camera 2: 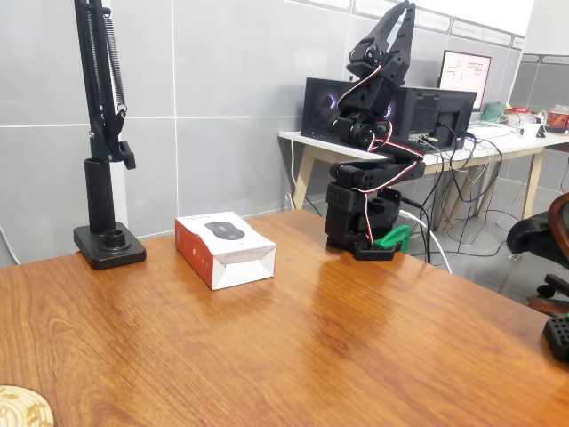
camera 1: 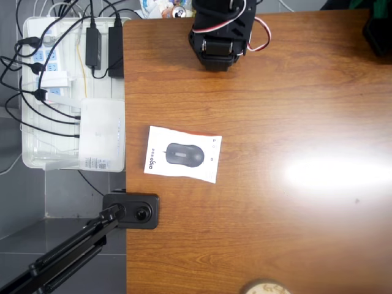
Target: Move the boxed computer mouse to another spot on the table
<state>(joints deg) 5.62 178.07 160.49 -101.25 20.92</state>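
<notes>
The gripper (camera 2: 397, 18) points upward, folded back, fingers apparently closed and empty; the boxed computer mouse (camera 2: 224, 248) lies well below it on the table (camera 2: 356, 338).

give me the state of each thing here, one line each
mouse box: closed, lying flat on the table, picture side up, untouched
gripper: raised high, pointing up, holding nothing; open or shut unclear
arm: folded back over its base, away from the box
lamp stand: upright, clamped at the table edge
</notes>
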